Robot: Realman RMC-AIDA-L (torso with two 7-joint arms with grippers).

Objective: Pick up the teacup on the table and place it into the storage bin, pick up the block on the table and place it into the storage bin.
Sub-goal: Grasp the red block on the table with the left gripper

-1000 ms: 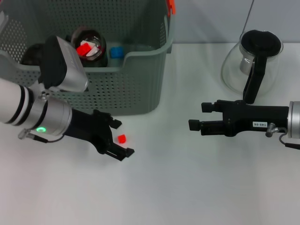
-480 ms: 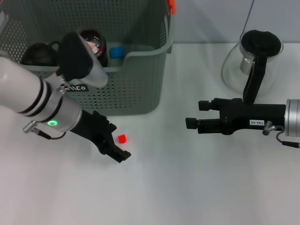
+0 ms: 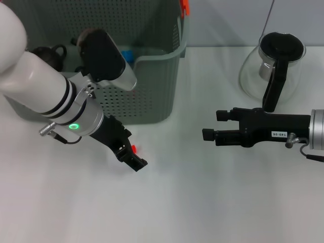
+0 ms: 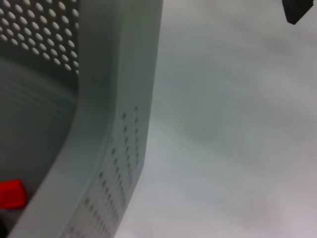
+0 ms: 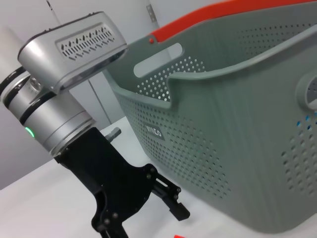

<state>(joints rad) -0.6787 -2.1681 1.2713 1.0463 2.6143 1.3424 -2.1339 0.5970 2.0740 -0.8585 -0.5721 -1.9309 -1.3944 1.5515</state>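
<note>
The small red block (image 3: 134, 148) lies on the white table in front of the storage bin (image 3: 152, 96). My left gripper (image 3: 130, 150) is down at the block, open, with one black finger on either side of it, so only part of the block shows. In the right wrist view the same gripper (image 5: 143, 210) stands open beside the bin (image 5: 223, 139). The teacup lies in the bin beside my left arm. Over the table's right-centre my right gripper (image 3: 215, 125) hovers open and empty.
A glass pot with a black handle (image 3: 273, 66) stands at the back right. Inside the bin are a dark object (image 3: 50, 51), a blue item (image 3: 126, 53) and a red piece (image 4: 10, 193). An orange clip (image 3: 185, 6) sits on the bin's rim.
My left arm swung right and forward, covering the jar in the bin. Its gripper slid until the block sits between its fingers. The right gripper barely shifted.
</note>
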